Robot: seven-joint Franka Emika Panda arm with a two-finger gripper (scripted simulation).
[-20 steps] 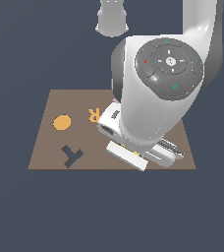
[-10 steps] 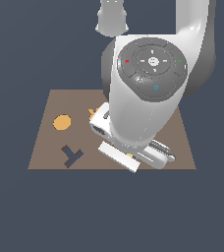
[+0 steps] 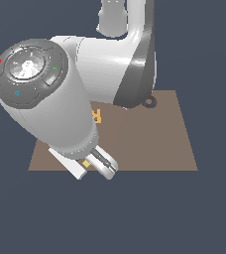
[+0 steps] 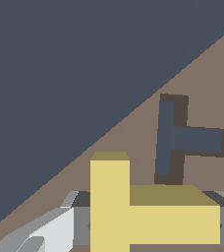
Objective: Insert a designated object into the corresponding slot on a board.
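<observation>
The yellow T-shaped piece (image 4: 133,211) looks rigid, light and smooth-faced, a flat block best pinched across its flat sides as the gripper (image 4: 143,224) does now, its jaws pressed against it. It is plain matte yellow with square edges, held above the brown board (image 3: 149,144) near one edge, just beside the dark T-shaped slot (image 4: 182,138).
</observation>
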